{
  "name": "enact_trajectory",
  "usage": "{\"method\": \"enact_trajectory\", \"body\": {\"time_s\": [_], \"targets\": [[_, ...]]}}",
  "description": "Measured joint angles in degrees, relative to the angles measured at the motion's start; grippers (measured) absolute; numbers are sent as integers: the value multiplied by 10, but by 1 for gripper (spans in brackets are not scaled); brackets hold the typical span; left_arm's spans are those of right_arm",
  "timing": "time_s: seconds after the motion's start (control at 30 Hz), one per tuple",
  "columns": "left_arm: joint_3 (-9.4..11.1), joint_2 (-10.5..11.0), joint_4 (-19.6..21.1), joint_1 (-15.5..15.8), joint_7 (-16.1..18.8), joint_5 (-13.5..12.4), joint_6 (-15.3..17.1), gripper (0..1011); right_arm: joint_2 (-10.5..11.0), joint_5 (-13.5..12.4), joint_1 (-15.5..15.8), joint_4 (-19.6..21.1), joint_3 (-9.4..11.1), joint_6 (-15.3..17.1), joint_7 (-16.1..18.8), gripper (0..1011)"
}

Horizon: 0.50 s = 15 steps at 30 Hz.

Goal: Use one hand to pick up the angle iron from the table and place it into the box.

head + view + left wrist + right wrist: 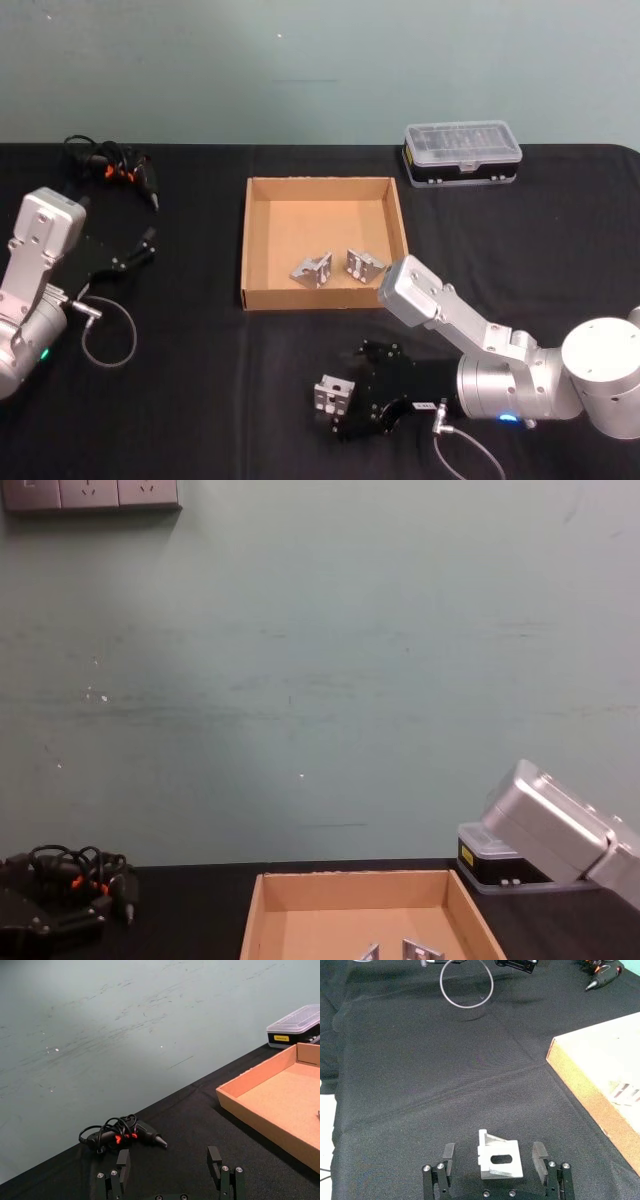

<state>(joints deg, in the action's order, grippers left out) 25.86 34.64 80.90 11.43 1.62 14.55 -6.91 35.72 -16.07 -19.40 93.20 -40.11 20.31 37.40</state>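
- 2 angle irons already lie inside the box (322, 190), on its floor near the front wall; 1 more angle iron (331, 394) sits on the tabletop (200, 400), in front of the box and well apart from it.
- Right tool (494, 1160) is low over the tabletop, fingers spread, with the angle iron between them; neither finger touches it yet. Left tool (170, 1167) is also spread and holds nothing, parked on the left side near a black corded hand tool (125, 1135).
- Risk 1 (judgement): the bracket looks slightly off-centre and turned between the fingers, so closing could push or rotate it before both pads seat, leaving a corner pinch that slips on lift.
- Risk 2: its sloped rib and slotted face offer little flat area; a grip on the slope could squeeze the part out.
- Risk 3: carried low, the part could clip the box's front wall and shove the box.
- Risk 4: release onto the 2 brackets inside could stack or bounce the part.
- Writing: the black case with clear lid (295, 1027) carries a yellow label, text unreadable. No other legible marks.
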Motion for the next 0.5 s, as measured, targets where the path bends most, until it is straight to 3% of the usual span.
{"method": "enact_trajectory", "body": {"time_s": [0.3,0.5], "targets": [[0,0,0,0,0,0,0,1011,-3,3,0,-3,0,3,0,787],[0,0,0,0,0,0,0,1011,-5,5,2,-3,0,4,0,594]]}}
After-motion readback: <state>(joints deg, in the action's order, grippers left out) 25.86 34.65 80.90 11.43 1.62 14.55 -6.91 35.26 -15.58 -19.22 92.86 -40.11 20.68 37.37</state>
